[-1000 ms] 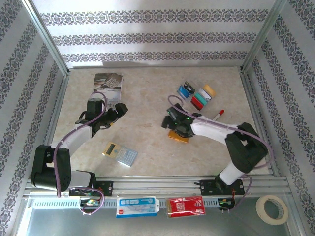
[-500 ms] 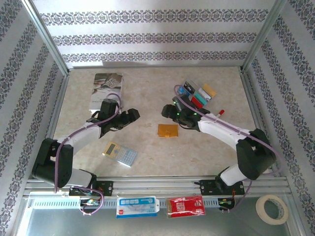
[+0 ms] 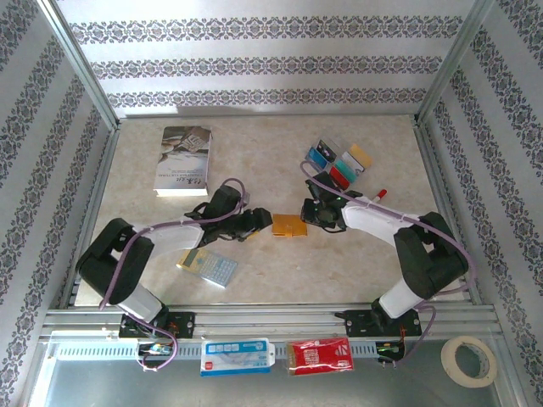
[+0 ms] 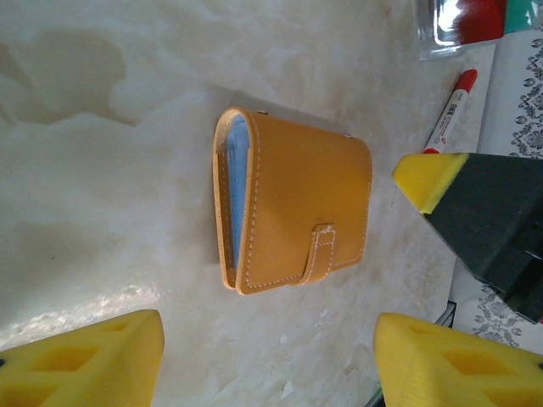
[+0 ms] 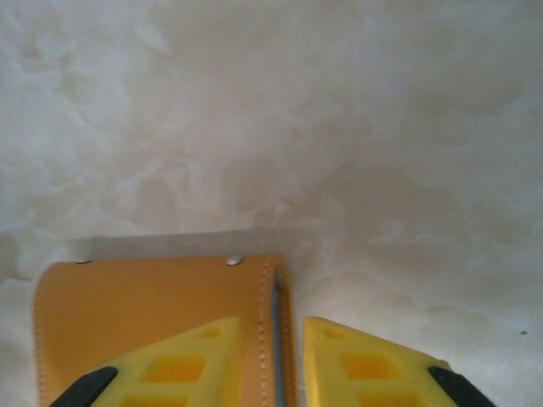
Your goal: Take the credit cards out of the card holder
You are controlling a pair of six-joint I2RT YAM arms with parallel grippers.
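The orange-tan card holder [image 3: 289,225] lies folded shut mid-table, its tab [image 4: 321,250] fastened and a blue lining showing in its side gap. My left gripper [image 3: 259,222] sits just left of it, open wide [image 4: 269,339], with the holder ahead of the fingers and not between them. My right gripper [image 3: 307,212] is at the holder's right edge with its jaws narrowed to a slit [image 5: 271,331]; that edge [image 5: 276,322] shows in the slit. Its yellow finger [image 4: 428,178] stands apart from the holder. Several coloured credit cards [image 3: 339,163] lie at the back right.
A red-capped pen [image 3: 376,196] lies right of the right gripper. A grey book [image 3: 183,159] is at the back left. A calculator [image 3: 208,265] sits near the front, below the left arm. Metal rails frame the table.
The left arm swung from beside the book to the holder's left side. The right gripper left the holder, moved just behind it and then came to its right edge. Both jaws narrowed, and the holder sits slightly further left.
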